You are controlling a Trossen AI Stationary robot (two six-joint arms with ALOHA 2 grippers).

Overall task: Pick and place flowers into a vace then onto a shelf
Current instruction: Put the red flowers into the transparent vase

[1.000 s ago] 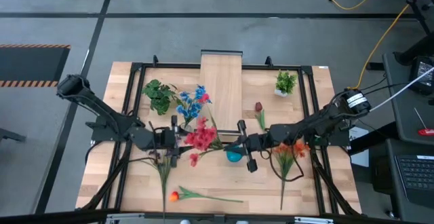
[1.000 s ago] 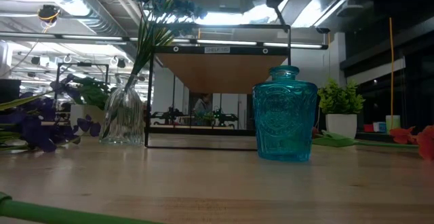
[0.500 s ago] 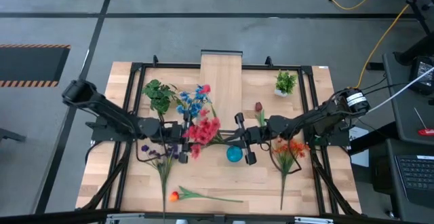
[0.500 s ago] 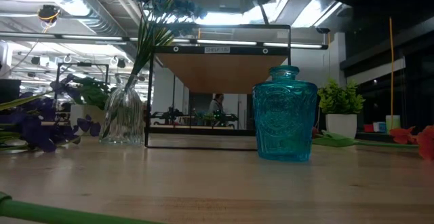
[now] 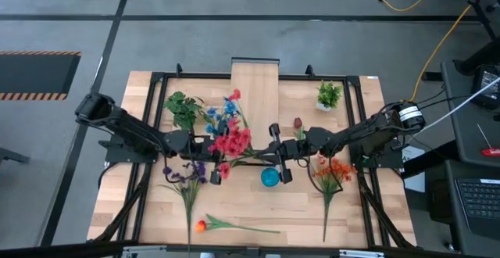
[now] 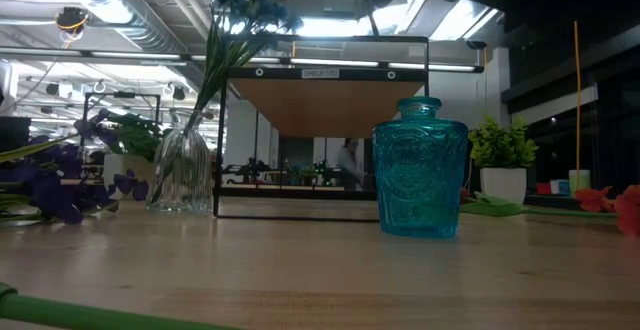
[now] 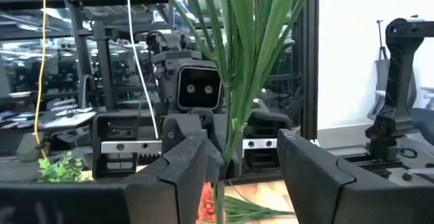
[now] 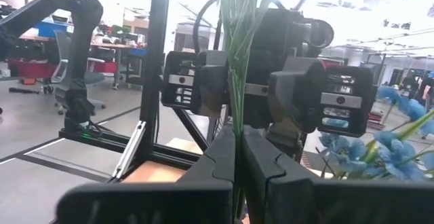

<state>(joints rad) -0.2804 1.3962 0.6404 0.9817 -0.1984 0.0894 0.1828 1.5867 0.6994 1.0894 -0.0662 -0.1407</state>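
Right pincer (image 5: 275,153) is clamped tight on the red flower (image 5: 233,143) stem, held above the surface just beside the blue vase (image 5: 269,177). Left pincer (image 5: 205,148) is spread w/ the same stem between its fingers (image 7: 184,163). Shelf (image 5: 255,94) sits behind; purple flowers (image 5: 185,177) lie near.

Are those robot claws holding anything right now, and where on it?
Yes. The right gripper is pinched shut on the green stems of the red flowers. The left gripper is open around the same stems.
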